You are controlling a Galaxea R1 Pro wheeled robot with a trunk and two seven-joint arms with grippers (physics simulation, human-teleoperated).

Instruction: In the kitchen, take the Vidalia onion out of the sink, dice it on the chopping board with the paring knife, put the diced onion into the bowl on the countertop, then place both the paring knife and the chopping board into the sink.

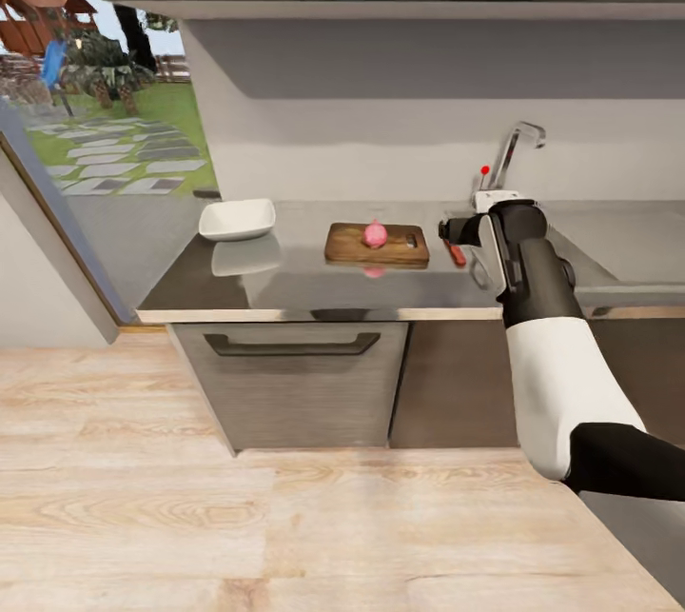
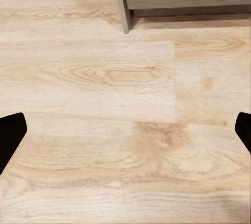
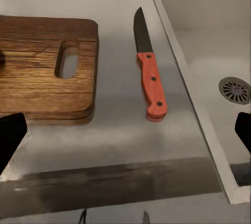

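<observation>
Jaws gaping wide, empty, on both arms. Right wrist view revealing paring knife (image 3: 149,72) lying on counter (image 3: 115,140) between chopping board (image 3: 42,67) and sink (image 3: 209,41); head view hiding most of it behind right arm (image 1: 533,279), showing Vidalia onion (image 1: 375,233) sitting on board.

White-and-black right arm (image 1: 547,345), black fingertips (image 3: 10,135)

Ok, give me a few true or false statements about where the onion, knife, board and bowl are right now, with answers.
1. The Vidalia onion sits on the chopping board. True.
2. The paring knife lies in the sink. False: it lies on the countertop, between board and sink.
3. The bowl holds diced onion. False: it looks empty, and the onion is whole.
4. The right gripper is above the knife, jaws open and empty. True.
5. The knife's blade rests on the board. False: they lie apart.
</observation>
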